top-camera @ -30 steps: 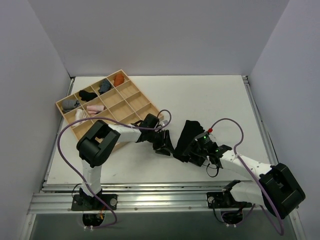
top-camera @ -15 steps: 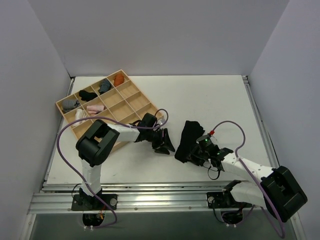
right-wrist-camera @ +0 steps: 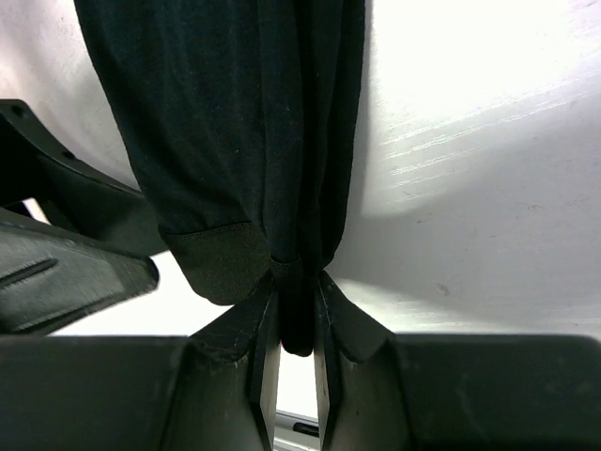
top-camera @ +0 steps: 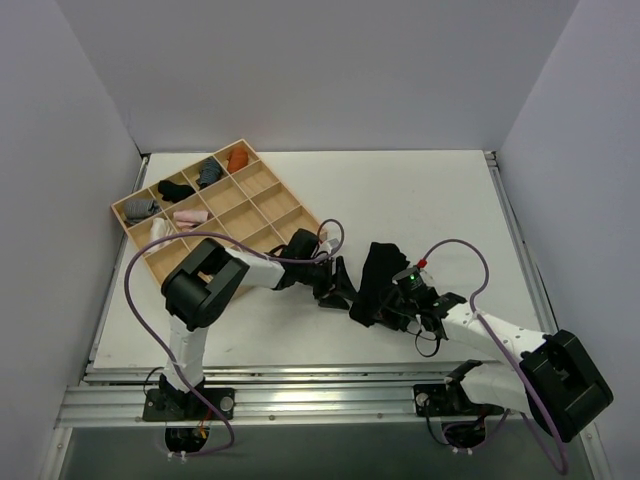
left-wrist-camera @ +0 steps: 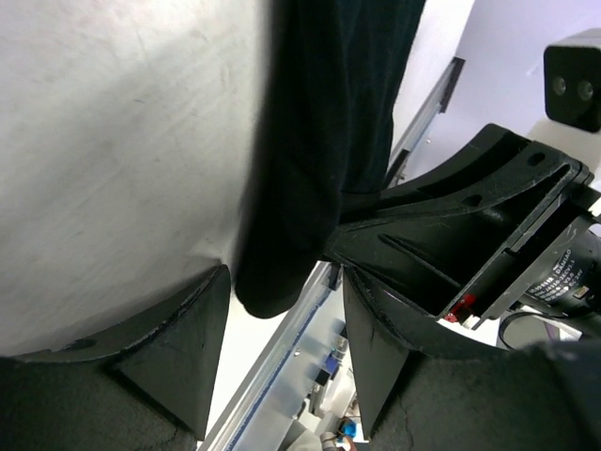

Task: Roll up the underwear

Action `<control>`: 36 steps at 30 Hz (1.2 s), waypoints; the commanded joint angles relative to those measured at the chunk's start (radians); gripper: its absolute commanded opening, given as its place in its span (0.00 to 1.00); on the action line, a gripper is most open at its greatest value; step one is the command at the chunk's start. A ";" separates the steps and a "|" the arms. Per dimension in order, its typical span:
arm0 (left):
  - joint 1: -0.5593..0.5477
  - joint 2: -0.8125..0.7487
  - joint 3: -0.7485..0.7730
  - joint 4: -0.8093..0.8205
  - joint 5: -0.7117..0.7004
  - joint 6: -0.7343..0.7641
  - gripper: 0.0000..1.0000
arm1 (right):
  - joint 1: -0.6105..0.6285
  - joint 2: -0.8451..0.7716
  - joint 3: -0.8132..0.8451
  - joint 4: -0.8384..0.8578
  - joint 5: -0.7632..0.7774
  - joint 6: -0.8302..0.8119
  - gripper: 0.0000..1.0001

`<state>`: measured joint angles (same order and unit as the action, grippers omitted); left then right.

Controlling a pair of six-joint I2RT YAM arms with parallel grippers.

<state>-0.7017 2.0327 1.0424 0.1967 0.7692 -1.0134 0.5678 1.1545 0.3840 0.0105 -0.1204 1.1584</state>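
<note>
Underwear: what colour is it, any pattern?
Plain black, no pattern; the underwear shows best in the right wrist view.

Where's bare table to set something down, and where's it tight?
Free: table behind the underwear, from the tray across to the right rail. Tight: near centre, where the left gripper and right gripper meet at the underwear.
</note>
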 commanded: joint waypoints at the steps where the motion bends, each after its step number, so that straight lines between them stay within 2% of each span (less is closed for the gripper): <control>1: -0.012 0.037 -0.036 0.128 0.019 -0.048 0.61 | -0.012 -0.007 0.029 -0.041 -0.016 -0.008 0.11; 12: -0.032 0.061 -0.088 0.218 0.021 -0.070 0.60 | -0.031 -0.001 0.026 0.009 -0.062 -0.005 0.08; 19: -0.036 0.073 -0.108 0.264 0.019 -0.099 0.54 | -0.032 0.002 0.016 0.017 -0.071 0.000 0.08; 22: -0.038 0.070 -0.110 0.254 0.013 -0.099 0.47 | -0.032 0.004 0.013 0.020 -0.071 0.001 0.09; 26: -0.036 0.060 -0.107 0.244 0.004 -0.103 0.28 | -0.031 0.008 0.007 0.011 -0.068 -0.005 0.11; 27: -0.036 0.052 -0.099 0.228 0.001 -0.100 0.21 | -0.029 0.007 0.006 0.002 -0.065 -0.015 0.13; 30: -0.035 0.023 -0.076 0.167 -0.013 -0.074 0.07 | -0.017 -0.016 0.018 -0.076 -0.029 -0.041 0.18; 32: -0.033 0.008 -0.067 0.123 -0.024 -0.057 0.03 | -0.006 -0.038 0.027 -0.139 0.002 -0.054 0.22; 34: -0.030 -0.009 -0.047 0.090 -0.025 -0.042 0.02 | 0.004 -0.078 0.053 -0.216 0.031 -0.072 0.25; 36: -0.027 -0.022 -0.035 0.024 -0.030 -0.033 0.02 | 0.029 -0.113 0.081 -0.285 0.089 -0.094 0.34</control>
<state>-0.7315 2.0613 0.9707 0.3389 0.7780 -1.0954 0.5701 1.1011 0.4007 -0.0994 -0.1307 1.1152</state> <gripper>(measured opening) 0.069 0.304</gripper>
